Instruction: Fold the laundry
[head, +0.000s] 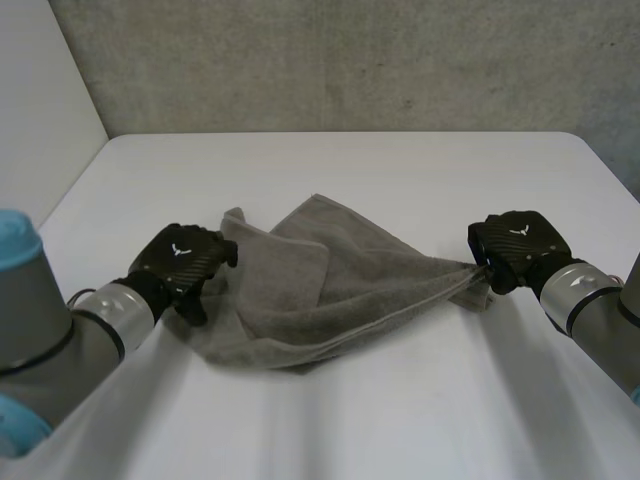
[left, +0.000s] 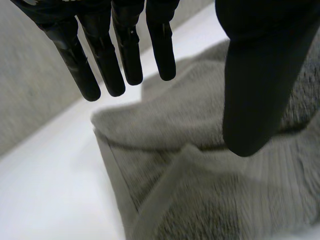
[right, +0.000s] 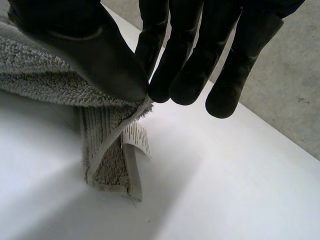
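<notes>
Bearing towel (head: 330, 290), white table (head: 400, 170) against wall (head: 350, 60)

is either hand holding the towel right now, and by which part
The right hand pinches the grey towel at a corner, next to its label, between thumb and fingers. The left hand is open over the opposite end, holding nothing.
</notes>
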